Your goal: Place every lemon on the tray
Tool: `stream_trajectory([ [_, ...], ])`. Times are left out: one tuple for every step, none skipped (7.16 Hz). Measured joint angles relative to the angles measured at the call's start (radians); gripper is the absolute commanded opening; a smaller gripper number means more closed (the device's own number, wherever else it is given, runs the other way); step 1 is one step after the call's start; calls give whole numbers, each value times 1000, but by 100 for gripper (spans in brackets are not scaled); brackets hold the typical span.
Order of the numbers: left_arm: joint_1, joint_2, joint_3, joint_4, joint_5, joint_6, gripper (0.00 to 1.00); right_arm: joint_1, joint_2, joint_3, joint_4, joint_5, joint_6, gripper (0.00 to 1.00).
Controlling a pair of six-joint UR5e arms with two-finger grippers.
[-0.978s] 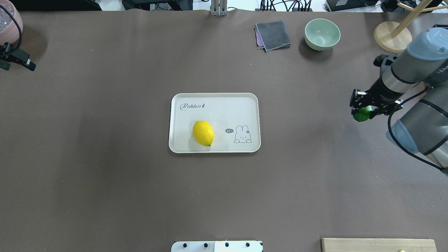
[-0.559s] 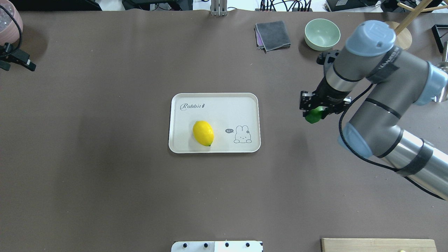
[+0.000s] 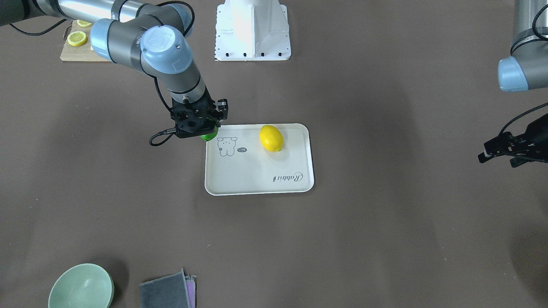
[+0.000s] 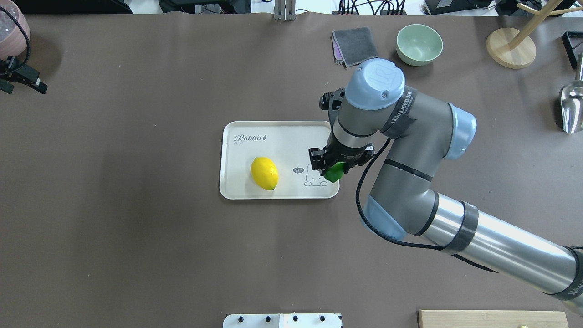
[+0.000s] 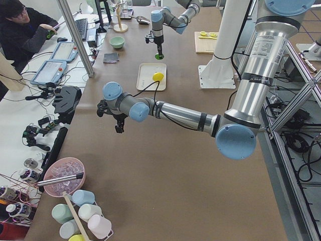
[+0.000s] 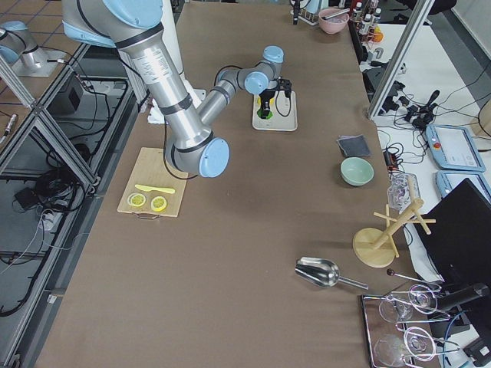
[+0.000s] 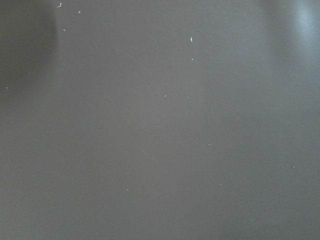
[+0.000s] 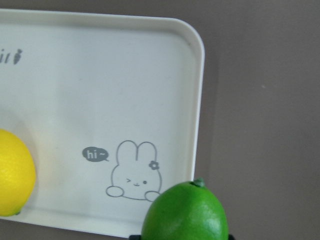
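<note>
Right end effector (image 4: 329, 170) clamped across green lemon (image 8: 185, 215) at its middle, above tray (image 4: 282, 136) right edge. Glossy, rigid, light; probably rolls.

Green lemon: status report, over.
Right gripper shut on green lemon, above the tray corner near the rabbit print. Yellow lemon lies on tray. Left gripper far aside; no obstruction seen.

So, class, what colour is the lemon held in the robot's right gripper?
The lemon is glossy green, clearest in the right wrist-mounted view.
</note>
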Motion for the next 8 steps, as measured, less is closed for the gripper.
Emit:
stream_trajectory([
  [0, 0, -1, 2, -2, -1, 97, -16, 32, -29, 0, -15, -2, 76],
  [0, -3, -2, 4, -3, -2, 97, -22, 57, -54, 0, -23, -3, 85],
  [0, -5, -2, 4, -3, -4, 97, -24, 80, -78, 0, -32, -5, 85],
  [0, -6, -2, 4, -4, -6, 97, -24, 96, -90, -1, -43, -6, 85],
  [0, -5, -4, 5, -4, -7, 97, -20, 103, -94, -1, -45, -8, 89],
  [0, -4, -8, 5, -5, -7, 97, -11, 105, -92, -2, -42, -13, 98],
  [0, -3, -12, 5, -5, -7, 97, 7, 103, -89, -3, -35, -28, 99],
  [0, -4, -15, 5, -6, -7, 97, 39, 79, -71, -6, -20, -57, 100],
])
